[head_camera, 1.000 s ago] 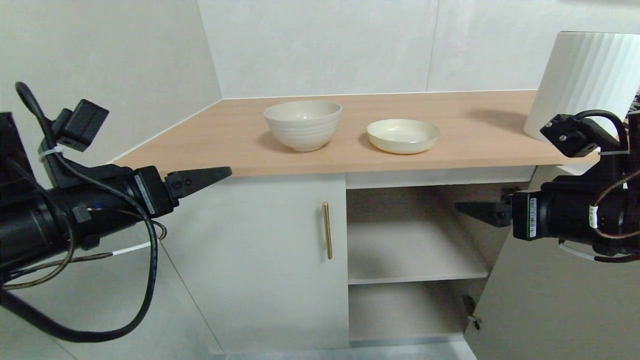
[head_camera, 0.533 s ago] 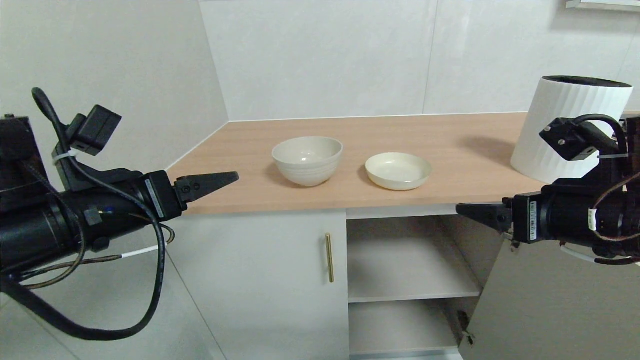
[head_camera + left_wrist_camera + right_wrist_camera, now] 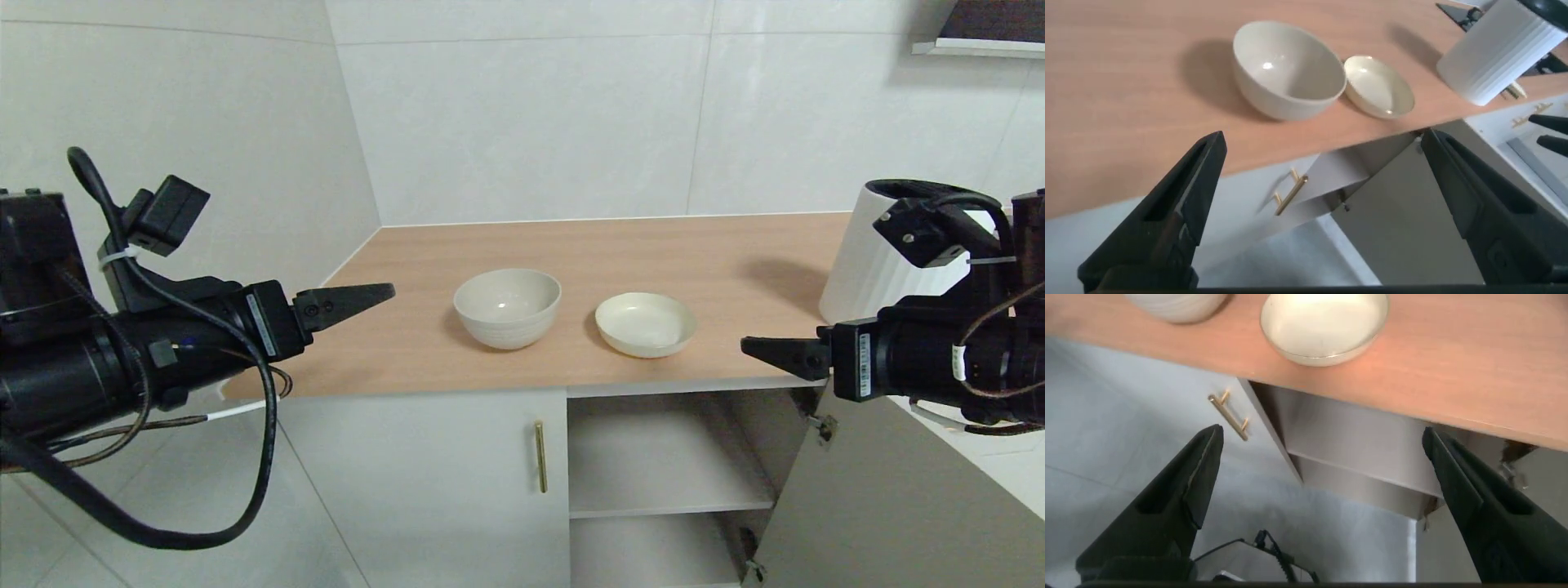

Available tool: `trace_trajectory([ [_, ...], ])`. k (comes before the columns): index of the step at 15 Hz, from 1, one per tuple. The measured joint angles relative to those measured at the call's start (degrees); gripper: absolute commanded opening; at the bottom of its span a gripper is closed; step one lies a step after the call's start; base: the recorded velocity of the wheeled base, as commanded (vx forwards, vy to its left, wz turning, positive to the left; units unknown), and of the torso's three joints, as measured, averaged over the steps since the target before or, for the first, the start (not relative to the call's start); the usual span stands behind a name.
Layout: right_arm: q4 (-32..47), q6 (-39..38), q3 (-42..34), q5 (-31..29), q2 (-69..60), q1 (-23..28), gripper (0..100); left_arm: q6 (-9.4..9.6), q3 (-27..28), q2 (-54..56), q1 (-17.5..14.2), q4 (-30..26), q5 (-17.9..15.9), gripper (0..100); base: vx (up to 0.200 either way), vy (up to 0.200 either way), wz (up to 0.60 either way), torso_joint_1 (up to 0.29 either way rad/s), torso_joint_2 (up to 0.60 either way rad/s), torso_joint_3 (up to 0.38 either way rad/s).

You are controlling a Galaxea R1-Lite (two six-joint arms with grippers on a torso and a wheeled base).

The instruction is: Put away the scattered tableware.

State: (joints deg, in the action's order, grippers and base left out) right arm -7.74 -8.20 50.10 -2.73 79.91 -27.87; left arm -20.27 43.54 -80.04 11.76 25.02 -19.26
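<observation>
"While that cupboard door (image 3: 882, 506) stands open, is anything put away yet?"

"Nothing that I can see. The deep bowl (image 3: 507, 308) and the shallow dish (image 3: 646, 324) sit side by side on the worktop (image 3: 718, 253), near its front edge and just apart."

"And the hands?"

"Both are empty, fingers spread wide. The left hand (image 3: 371, 292) hangs out front, left of the bowl. The right hand (image 3: 755, 349) is by the open door, right of the dish. Neither touches anything."

"So it's all left to do?"

"I'd say so: two pieces to lift and set on the shelf (image 3: 661, 482) below."
</observation>
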Motion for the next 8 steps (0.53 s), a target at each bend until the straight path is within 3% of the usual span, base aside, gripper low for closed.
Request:
trace_trajectory([
  [3,-5.58,2.3,1.9,-0.09,4.07,0.67,100,0.0,4.8,-2.97,1.77,-1.45,0.6,100,0.0,0.0,0.0,0.012,-0.03,-0.014],
  [5,-5.86,2.63,6.95,-0.3,8.4,1.61,100,-0.02,9.4,-5.56,2.56,-5.73,0.82,100,0.0,0.0,0.0,0.0,0.0,0.0],
  [7,0.02,-0.28,14.01,-0.44,12.45,2.57,100,-0.02,16.81,-8.0,3.22,-16.02,2.77,100,0.0,0.0,0.0,0.0,0.0,0.0],
  [8,1.95,-3.8,16.49,-1.06,14.71,2.88,100,-0.02,21.07,-9.36,3.67,-23.49,5.8,100,0.0,0.0,0.0,0.0,0.0,0.0],
])
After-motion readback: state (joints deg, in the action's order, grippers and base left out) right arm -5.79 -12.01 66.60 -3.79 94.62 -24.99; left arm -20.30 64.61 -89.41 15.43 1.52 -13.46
